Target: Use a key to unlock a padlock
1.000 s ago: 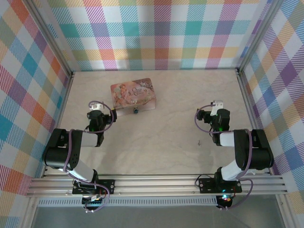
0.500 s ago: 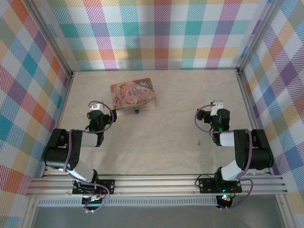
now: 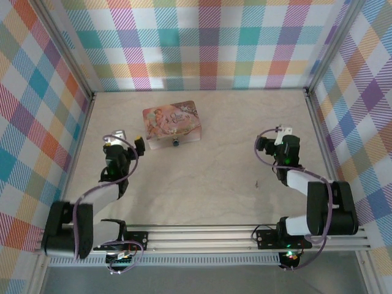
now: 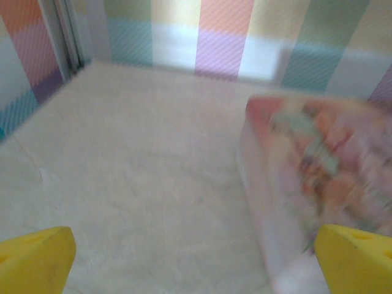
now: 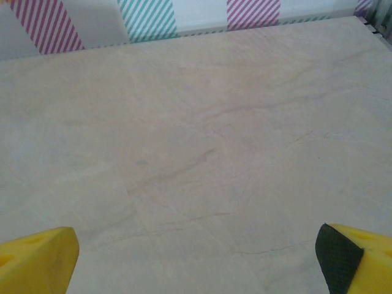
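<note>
The padlock (image 3: pixel 175 143) is a tiny dark lock at the front edge of a pink illustrated tin (image 3: pixel 172 120), left of the table's middle. A tiny dark speck on the table, apparently the key (image 3: pixel 256 182), lies to the left of my right arm. My left gripper (image 3: pixel 124 140) is open, just left of the tin and the padlock. In the left wrist view the left gripper (image 4: pixel 196 269) holds nothing and the tin (image 4: pixel 318 177) is blurred at right. My right gripper (image 3: pixel 271 137) is open behind the key. In the right wrist view the right gripper (image 5: pixel 196 263) spans bare table.
Plaid walls with metal posts close in the beige table (image 3: pixel 214 116) on the left, back and right. An aluminium rail (image 3: pixel 202 236) carrying both arm bases runs along the near edge.
Both arms have risen, lifting their grippers higher above the table. The left gripper has shifted left and slightly back; the right gripper has edged back. Tin, padlock and key have not moved.
</note>
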